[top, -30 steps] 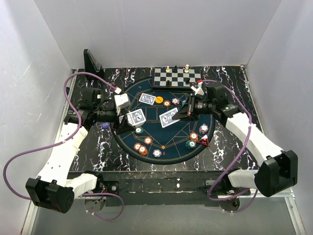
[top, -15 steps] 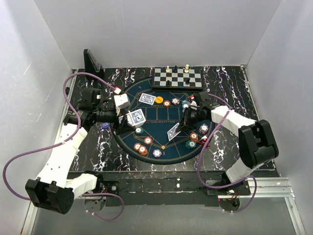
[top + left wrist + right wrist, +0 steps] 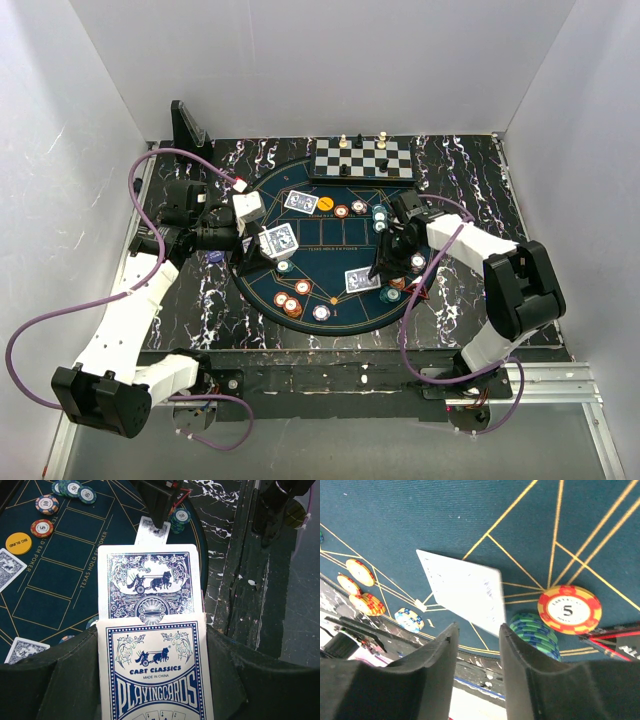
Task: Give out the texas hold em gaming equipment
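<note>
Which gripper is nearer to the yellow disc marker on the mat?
Left. The left gripper, shut on a card deck, sits just below-left of the yellow disc. The right gripper stands farther off, lower right, above a card lying on the mat.

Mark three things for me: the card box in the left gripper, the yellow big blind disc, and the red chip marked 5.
card box [image 3: 155, 680], left wrist view, on its printed blue front.
yellow big blind disc [image 3: 19, 543], left wrist view, on its centre.
red chip marked 5 [image 3: 569, 609], right wrist view, on the white middle.
</note>
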Robot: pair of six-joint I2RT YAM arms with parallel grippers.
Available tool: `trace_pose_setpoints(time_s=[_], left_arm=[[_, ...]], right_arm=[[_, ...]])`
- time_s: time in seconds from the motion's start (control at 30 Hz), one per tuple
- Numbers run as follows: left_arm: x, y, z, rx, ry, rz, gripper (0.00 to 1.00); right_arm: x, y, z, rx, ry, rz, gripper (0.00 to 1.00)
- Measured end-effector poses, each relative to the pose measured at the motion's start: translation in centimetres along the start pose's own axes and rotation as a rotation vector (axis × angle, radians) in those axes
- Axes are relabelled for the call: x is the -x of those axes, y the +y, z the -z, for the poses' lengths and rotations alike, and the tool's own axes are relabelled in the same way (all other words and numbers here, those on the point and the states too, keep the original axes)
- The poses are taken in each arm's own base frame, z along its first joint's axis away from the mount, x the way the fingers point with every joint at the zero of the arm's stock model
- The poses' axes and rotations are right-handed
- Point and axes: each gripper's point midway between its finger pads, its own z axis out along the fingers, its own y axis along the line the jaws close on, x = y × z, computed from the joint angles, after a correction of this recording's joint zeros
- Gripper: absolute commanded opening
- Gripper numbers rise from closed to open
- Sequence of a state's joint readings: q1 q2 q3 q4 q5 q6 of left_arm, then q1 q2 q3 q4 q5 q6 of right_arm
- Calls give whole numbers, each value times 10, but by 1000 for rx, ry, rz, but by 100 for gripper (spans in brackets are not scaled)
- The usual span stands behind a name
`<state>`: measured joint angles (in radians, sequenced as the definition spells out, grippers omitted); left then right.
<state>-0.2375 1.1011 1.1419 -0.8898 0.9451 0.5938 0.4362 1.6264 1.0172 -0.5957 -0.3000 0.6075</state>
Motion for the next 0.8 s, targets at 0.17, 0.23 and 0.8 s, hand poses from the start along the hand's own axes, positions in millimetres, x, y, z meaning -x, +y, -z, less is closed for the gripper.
trace_pose_setpoints(time_s=[0.17, 0.23, 0.8], left_arm=[[1, -1, 0, -4, -3, 2, 0], [1, -1, 0, -4, -4, 2, 0], [2, -2, 1, -5, -7, -2, 0]], right_arm=[[6, 1, 15, -41, -28, 14, 58], [11, 8, 24, -33, -50, 24, 58], [-3, 191, 171, 606, -173, 254, 88]])
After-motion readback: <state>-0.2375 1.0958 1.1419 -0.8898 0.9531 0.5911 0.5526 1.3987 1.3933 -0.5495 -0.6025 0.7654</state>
